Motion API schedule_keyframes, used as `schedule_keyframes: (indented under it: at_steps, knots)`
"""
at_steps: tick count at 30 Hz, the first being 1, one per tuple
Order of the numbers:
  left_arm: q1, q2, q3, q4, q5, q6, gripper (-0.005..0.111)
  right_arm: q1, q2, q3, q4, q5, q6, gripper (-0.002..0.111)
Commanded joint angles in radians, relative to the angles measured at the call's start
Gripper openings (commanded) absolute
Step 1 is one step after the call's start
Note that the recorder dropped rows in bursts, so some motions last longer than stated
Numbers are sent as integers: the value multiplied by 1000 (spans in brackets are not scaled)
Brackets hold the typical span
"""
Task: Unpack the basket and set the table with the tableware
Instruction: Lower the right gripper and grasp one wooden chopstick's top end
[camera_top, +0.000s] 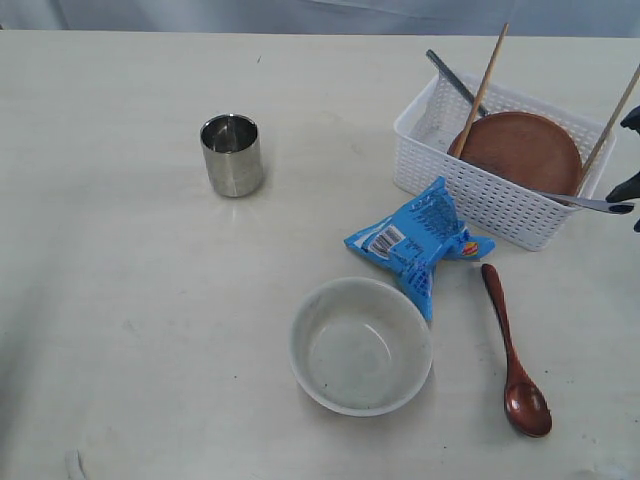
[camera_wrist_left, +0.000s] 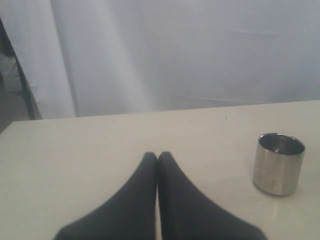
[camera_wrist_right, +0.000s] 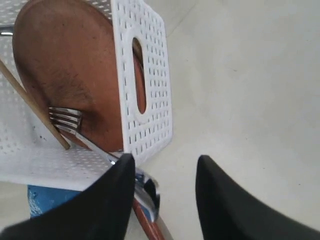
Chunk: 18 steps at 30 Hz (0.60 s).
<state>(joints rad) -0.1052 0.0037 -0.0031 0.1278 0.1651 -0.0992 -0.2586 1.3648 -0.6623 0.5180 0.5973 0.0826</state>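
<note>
Pale cream bench (camera_top: 120, 330) with a faint grain fills the exterior view, and a grey curtain hangs behind it. Nearest stands the off-white bowl (camera_top: 361, 345), upright and empty. To its right the dark wooden spoon (camera_top: 512, 360) lies flat on the bench, apart from the bowl. Both are out of the basket, so I judge them already laid.

Just behind the bowl lies the crumpled blue snack packet (camera_top: 418, 240), between the bowl and the basket, its tail reaching the bowl's rim. It is not tableware and looks merely put aside there. Farther back on the left, well apart from everything, the steel cup (camera_top: 231, 154) stands upright. The left fingers (camera_wrist_left: 145, 200) are pressed together on nothing, high over bare bench with the cup off to one side. That looks like a parked pose, clear of the work.

Farthest, at the right, sits the white lattice basket (camera_top: 480, 205). The brown plate (camera_top: 520, 150) leans tilted inside it, two chopsticks (camera_top: 487, 85) prop up past the rim, and a grey handle (camera_top: 450, 75), probably the knife, pokes from the back corner. The fork (camera_wrist_right: 65, 117) rests its tines on the plate, its handle jutting out over the basket's end. The right fingers (camera_wrist_right: 225, 200) stand apart at that end, the handle beside one of them, gripping nothing. I judge they are lined up to take the fork by that handle.
</note>
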Motion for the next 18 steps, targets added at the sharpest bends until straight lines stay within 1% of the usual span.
schedule_keyframes:
  at_steps: [1, 7, 12, 18]
  knots:
    - [3, -4, 3, -1, 0, -7, 0, -7, 3, 2, 21, -20, -16, 38]
    - [3, -4, 3, -1, 0, -7, 0, -7, 3, 2, 41, -14, -45, 38]
    - [3, -4, 3, -1, 0, -7, 0, -7, 3, -5, 3, -38, -54, 38]
    - [3, -4, 3, -1, 0, -7, 0, -7, 3, -70, -34, -21, -54, 38]
